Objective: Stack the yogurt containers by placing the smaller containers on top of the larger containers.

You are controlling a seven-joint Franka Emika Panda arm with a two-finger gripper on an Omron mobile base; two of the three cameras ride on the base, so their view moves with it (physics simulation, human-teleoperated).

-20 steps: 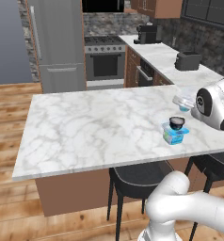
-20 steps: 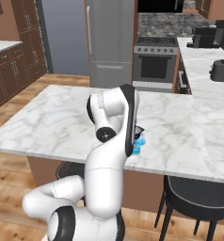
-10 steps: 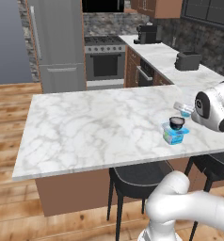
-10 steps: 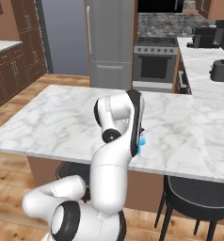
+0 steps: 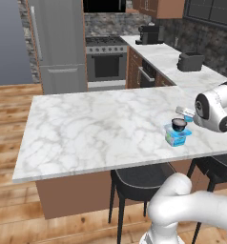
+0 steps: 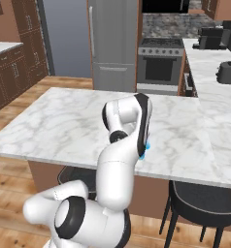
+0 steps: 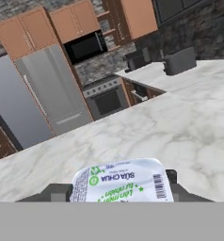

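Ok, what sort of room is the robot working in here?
A simulated home kitchen, by the look of it: a steel fridge, an oven range, and a marble island counter with stools.

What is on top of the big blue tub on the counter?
The dark cup sits on top of the blue tub. It appears to rest flat on the tub's lid. The small cup is in the claw beside them, partly covered by the arm.

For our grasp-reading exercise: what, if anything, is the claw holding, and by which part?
The claw appears to hold the tiny light-blue cup, pinched on two opposite sides just under its printed lid; the contact itself is hidden.
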